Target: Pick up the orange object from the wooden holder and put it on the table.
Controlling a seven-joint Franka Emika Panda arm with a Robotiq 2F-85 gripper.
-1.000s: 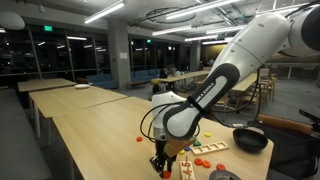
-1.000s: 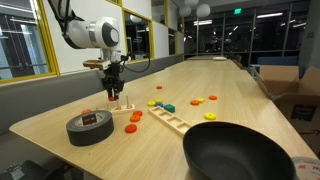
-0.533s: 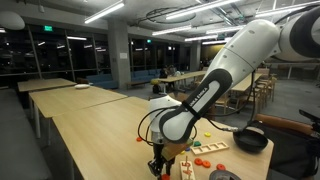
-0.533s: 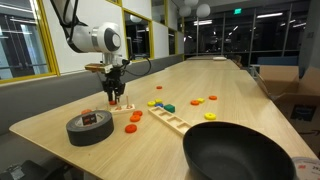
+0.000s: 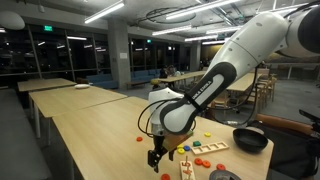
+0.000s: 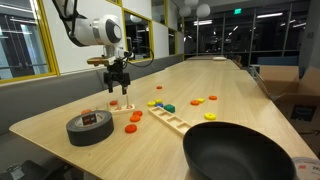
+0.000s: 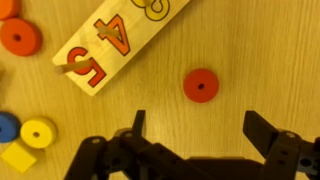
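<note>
The orange object, a flat ring with a small hole (image 7: 201, 85), lies alone on the table in the wrist view. It is just ahead of my gripper (image 7: 200, 128) and free of both fingers. The gripper is open, its two dark fingers standing wide apart with nothing between them. The wooden holder (image 7: 110, 45), a light board with orange numbers, lies up and to the left of the ring. In both exterior views the gripper (image 6: 116, 85) (image 5: 157, 160) hangs a little above the tabletop, near the end of the wooden holder (image 6: 172, 120).
A roll of black tape (image 6: 90, 127) lies near the table's front corner and a black pan (image 6: 245, 150) stands in the foreground. Loose coloured pieces lie around the board: an orange ring (image 7: 20, 37), a yellow ring (image 7: 38, 132), a blue disc (image 7: 8, 127).
The gripper was shut low over the table; it has opened, let the orange ring go on the tabletop, and lifted slightly.
</note>
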